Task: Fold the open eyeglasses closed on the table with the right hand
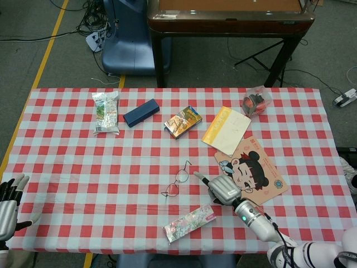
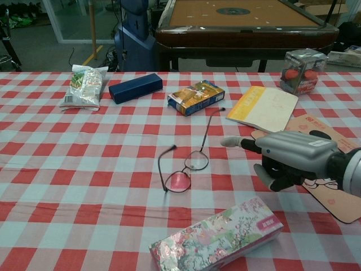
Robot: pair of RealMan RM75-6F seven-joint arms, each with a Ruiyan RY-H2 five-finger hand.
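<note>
On the checkered bench [image 1: 67, 162]: one pair of eyeglasses [image 2: 181, 167] just off the right hand's [image 2: 293, 161] extended fingers [image 2: 232, 141]; one floral box [image 2: 215, 234] below those fingers; one dark blue case [image 2: 135, 87], one orange carton [image 2: 196, 96] and one green snack bag [image 2: 83, 84] well beyond them; one yellow notebook [image 2: 262, 108], one cartoon mat [image 1: 252, 171] and one clear packet of red items [image 2: 302, 69]. Two hands in all, the left hand [image 1: 8, 205] at the head view's edge.
</note>
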